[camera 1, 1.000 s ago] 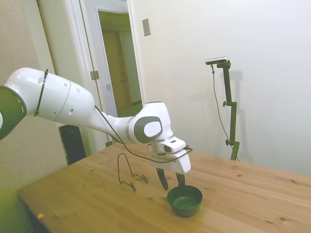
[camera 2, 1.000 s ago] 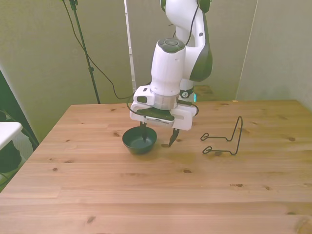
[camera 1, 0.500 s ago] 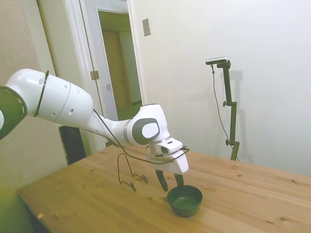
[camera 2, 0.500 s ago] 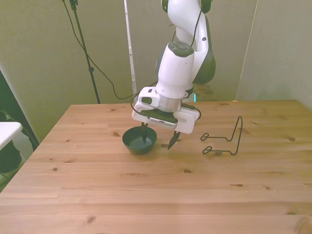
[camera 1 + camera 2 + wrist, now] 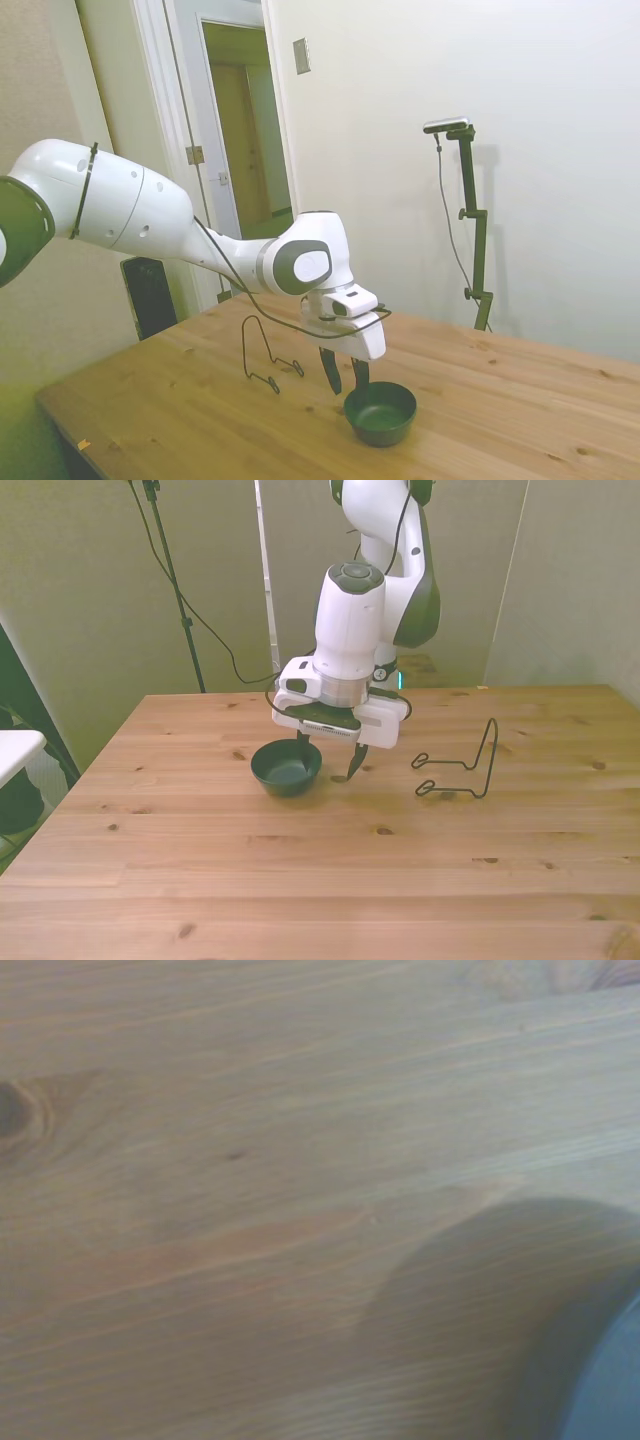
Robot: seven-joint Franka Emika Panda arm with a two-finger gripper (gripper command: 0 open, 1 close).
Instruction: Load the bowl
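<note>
Small round dark green matte bowl (image 5: pixel 287 767) sits upright on the light wooden plank table (image 5: pixel 320 880), toward the front view's left of the table's middle. In the side view the bowl (image 5: pixel 380 412) is just below and beside the arm's end, interior looks empty and dark. Narrower base, wider rim.

White arm's two-finger gripper (image 5: pixel 328 760) points down right at the bowl. Fingers are apart: one dark finger (image 5: pixel 303 748) sits at the bowl's rim on the front view's right side of it, seemingly just inside or on the edge; the other finger (image 5: pixel 356 761) hangs outside the bowl, tip close to the tabletop. So the jaws straddle the bowl wall, not clamped on it. Whether the inner finger touches the rim cannot be told. In the side view the gripper (image 5: pixel 345 374) has one dark finger reaching just inside the bowl's rim and the other hanging outside it, with a gap between them.

Thin black wire rack (image 5: pixel 462 768) stands on the table to the front view's right, well apart from the bowl, with one tall upright loop and low feet. In the side view the rack (image 5: pixel 263 350) stands behind the arm.

Wrist view is blurry: wood grain with a knot (image 5: pixel 20 1110), a dark curved shadow, and a bluish-grey curved edge at one corner, likely the bowl (image 5: pixel 610 1380).

Black cable runs along the white arm (image 5: pixel 150 220). Open doorway (image 5: pixel 245 130) behind in the side view.
</note>
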